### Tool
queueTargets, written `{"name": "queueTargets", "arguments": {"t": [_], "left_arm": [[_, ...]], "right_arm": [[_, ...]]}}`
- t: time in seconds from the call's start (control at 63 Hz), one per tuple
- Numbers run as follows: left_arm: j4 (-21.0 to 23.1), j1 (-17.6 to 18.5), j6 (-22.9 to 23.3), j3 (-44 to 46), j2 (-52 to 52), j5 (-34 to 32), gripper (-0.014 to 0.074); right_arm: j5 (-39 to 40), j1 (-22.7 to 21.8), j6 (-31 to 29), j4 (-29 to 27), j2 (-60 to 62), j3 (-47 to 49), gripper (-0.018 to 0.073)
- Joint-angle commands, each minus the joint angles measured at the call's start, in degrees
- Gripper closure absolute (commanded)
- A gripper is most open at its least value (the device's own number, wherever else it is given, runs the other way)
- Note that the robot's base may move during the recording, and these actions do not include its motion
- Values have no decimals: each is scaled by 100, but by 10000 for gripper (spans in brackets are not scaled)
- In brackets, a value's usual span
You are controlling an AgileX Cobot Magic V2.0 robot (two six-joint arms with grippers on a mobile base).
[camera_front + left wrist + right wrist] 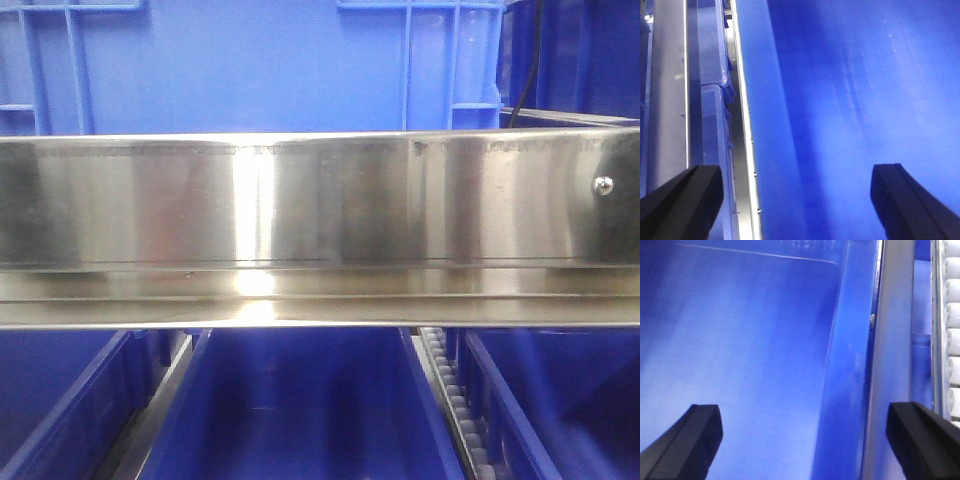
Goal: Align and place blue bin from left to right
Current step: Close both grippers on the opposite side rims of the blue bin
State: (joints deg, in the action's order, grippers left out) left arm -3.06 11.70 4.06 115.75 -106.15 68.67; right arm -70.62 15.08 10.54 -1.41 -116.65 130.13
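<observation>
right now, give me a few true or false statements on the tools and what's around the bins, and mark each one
1. The left tool is open and faces the inside of the blue bin. True.
2. The right tool is shut on a bin rim. False: it is open and holds nothing.
3. A row of white rollers runs along the right edge of the right wrist view. True.
4. A wooden board crosses the front view. False: it is a shiny steel rail.
</observation>
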Motion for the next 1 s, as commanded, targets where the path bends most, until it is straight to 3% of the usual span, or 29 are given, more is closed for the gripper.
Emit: {"name": "queueTargets", "arguments": {"t": [0.0, 0.985], "left_arm": [[50, -15, 39, 60, 32, -58, 101], [29, -15, 39, 323, -108, 129, 101]], "right_arm": [[66, -34, -53, 27, 29, 45, -10], [66, -34, -53, 27, 29, 45, -10]]}}
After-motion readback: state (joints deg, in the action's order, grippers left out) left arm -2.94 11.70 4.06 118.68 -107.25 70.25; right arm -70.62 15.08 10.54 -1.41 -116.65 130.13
